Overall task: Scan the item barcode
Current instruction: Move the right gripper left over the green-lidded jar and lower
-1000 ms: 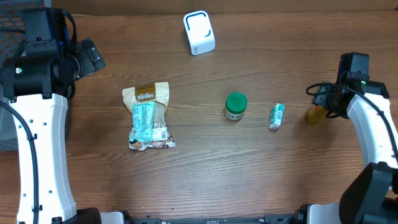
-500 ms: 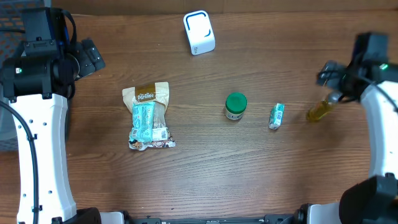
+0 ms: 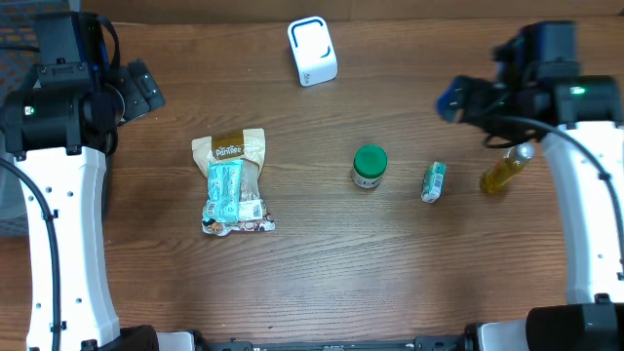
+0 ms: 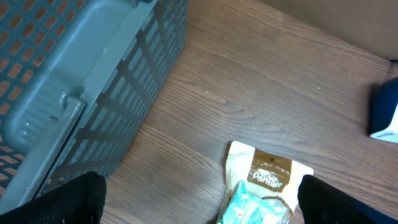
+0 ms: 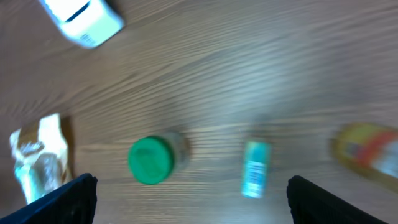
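Released since 1 second earlier, the yellow bottle (image 3: 505, 172) lay on the right side of the table (image 3: 322, 283), with the right gripper (image 3: 458, 97) lifted up-left of it, jaws wide and empty. Beside the bottle lay a teal carton (image 3: 433, 181), then a green-lidded jar (image 3: 370, 166); the white scanner (image 3: 312, 51) stood far back. The left gripper (image 3: 144, 90) hung wide, empty

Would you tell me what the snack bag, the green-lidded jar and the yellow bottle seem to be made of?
Snack bag: probably thin plastic film, slightly glossy, given its crinkled edges and printed tan top.
Jar: matte green lid, likely plastic; the body barely shows, so glass or plastic is unclear.
Bottle: transparent, with yellow contents showing through; probably plastic, possibly glass.
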You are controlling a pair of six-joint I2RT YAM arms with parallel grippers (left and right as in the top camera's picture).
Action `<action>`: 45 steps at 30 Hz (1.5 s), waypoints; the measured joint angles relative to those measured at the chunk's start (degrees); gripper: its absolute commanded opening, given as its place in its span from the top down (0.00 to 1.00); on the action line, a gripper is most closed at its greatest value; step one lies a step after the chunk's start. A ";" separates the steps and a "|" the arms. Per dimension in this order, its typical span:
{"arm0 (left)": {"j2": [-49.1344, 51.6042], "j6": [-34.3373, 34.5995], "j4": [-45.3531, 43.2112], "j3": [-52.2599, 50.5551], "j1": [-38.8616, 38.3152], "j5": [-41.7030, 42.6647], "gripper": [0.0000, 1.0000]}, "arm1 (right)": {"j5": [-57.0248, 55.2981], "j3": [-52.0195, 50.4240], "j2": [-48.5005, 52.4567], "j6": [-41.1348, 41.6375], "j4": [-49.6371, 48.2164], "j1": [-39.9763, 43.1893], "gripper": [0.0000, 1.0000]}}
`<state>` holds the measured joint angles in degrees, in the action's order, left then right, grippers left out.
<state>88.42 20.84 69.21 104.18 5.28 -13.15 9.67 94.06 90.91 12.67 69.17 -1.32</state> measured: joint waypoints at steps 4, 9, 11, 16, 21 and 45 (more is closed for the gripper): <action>0.00 0.00 -0.02 0.00 0.00 0.02 0.01 | 1.55 -6.54 0.07 1.53 -7.63 -8.20 0.04; 0.00 0.00 0.00 0.00 0.00 0.02 0.00 | 0.33 -15.63 0.57 4.85 -18.14 -15.78 0.00; 0.00 0.00 -0.02 0.00 0.00 0.00 0.00 | -2.43 -19.10 1.79 7.10 -21.73 -18.34 0.00; 0.00 0.00 -0.02 0.00 0.00 0.00 0.00 | -5.62 -22.75 6.45 9.42 -27.87 -21.46 0.00; 0.00 0.00 -0.02 0.00 0.00 0.00 0.00 | -7.50 -22.75 11.82 12.13 -30.64 -22.01 0.00; 0.00 0.00 0.00 0.00 0.00 0.00 0.00 | -11.69 -22.84 13.42 17.35 -41.03 -22.01 0.02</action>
<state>88.42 20.84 69.21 104.18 5.28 -13.15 -2.02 71.22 104.33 30.02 28.14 -23.33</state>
